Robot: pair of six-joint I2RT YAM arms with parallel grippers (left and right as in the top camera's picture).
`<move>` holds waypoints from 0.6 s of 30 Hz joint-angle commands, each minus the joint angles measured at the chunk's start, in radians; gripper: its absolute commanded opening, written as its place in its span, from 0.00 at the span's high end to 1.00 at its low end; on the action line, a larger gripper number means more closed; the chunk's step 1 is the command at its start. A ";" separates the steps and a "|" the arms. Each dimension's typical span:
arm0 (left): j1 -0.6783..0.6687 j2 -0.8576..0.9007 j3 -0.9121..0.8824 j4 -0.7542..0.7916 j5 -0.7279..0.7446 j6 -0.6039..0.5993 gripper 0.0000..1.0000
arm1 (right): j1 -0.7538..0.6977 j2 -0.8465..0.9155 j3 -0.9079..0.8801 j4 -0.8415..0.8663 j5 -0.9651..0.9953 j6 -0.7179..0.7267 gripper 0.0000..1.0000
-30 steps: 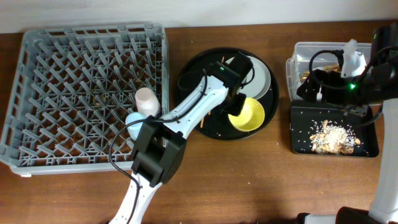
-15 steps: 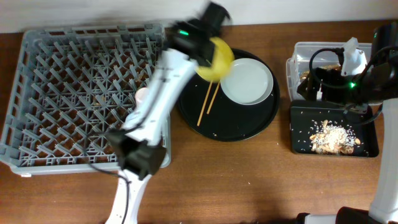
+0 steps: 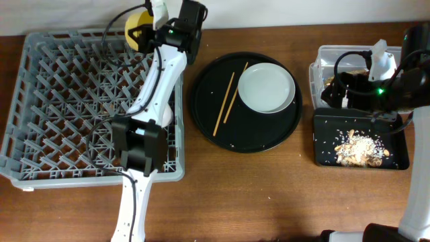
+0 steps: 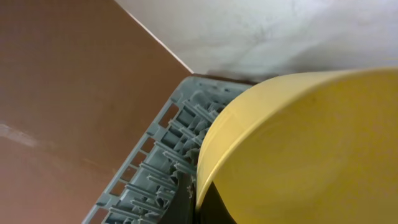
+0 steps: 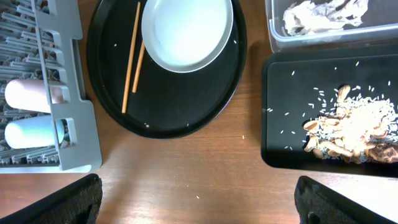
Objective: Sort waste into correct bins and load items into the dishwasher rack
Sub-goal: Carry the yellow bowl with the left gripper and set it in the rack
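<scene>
My left gripper (image 3: 153, 28) is shut on the rim of the yellow bowl (image 3: 138, 33) and holds it over the far edge of the grey dishwasher rack (image 3: 47, 101). The bowl fills the right part of the left wrist view (image 4: 298, 149). The pink cup (image 5: 28, 94) and light-blue cup (image 5: 28, 132) lie in the rack's near right corner. The grey-green plate (image 3: 267, 87) and chopsticks (image 3: 225, 102) lie on the round black tray (image 3: 222, 138). My right gripper (image 5: 199, 199) is open and empty, high above the table. White tissue (image 5: 323, 15) lies in the clear tub (image 3: 321, 62). Beige scraps (image 3: 359, 149) lie on the flat black tray (image 3: 322, 134).
My left arm (image 3: 158, 87) stretches along the rack's right side and hides the cups from overhead. My right arm (image 3: 396, 87) hangs over the two bins at the right. A few rice grains dot the round tray and the wood.
My left gripper lifted the yellow bowl off the round tray and carried it left and back to the rack's far edge. The plate and chopsticks now show fully. The right arm has not moved.
</scene>
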 commanded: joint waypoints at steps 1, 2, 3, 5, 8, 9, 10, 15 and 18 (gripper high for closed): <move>0.035 0.056 -0.006 0.000 -0.066 0.001 0.99 | -0.004 0.003 0.000 -0.001 0.010 -0.011 0.01; 0.039 0.065 -0.009 -0.002 -0.064 0.000 0.99 | -0.004 0.003 -0.002 0.000 0.010 -0.011 0.01; 0.039 0.071 -0.011 -0.002 -0.061 0.000 0.99 | -0.004 0.003 -0.006 0.000 0.011 -0.011 0.00; 0.033 0.075 -0.011 -0.006 0.003 0.001 0.99 | -0.004 0.003 -0.022 0.004 0.014 -0.011 0.00; 0.011 0.075 -0.015 -0.029 0.041 0.001 0.99 | -0.004 0.003 -0.053 0.015 0.013 -0.011 0.00; 0.006 0.075 -0.021 -0.029 0.041 0.001 0.99 | -0.004 0.005 -0.055 0.015 0.014 -0.011 0.00; -0.003 0.075 -0.031 -0.036 0.055 0.001 1.00 | -0.004 0.006 -0.055 0.019 0.014 -0.011 0.00; -0.016 0.075 -0.057 -0.132 0.224 0.001 0.95 | -0.004 0.006 -0.055 0.034 0.029 -0.011 0.00; -0.040 0.075 -0.057 -0.203 0.224 0.002 0.63 | -0.004 0.006 -0.055 0.045 0.028 -0.011 0.01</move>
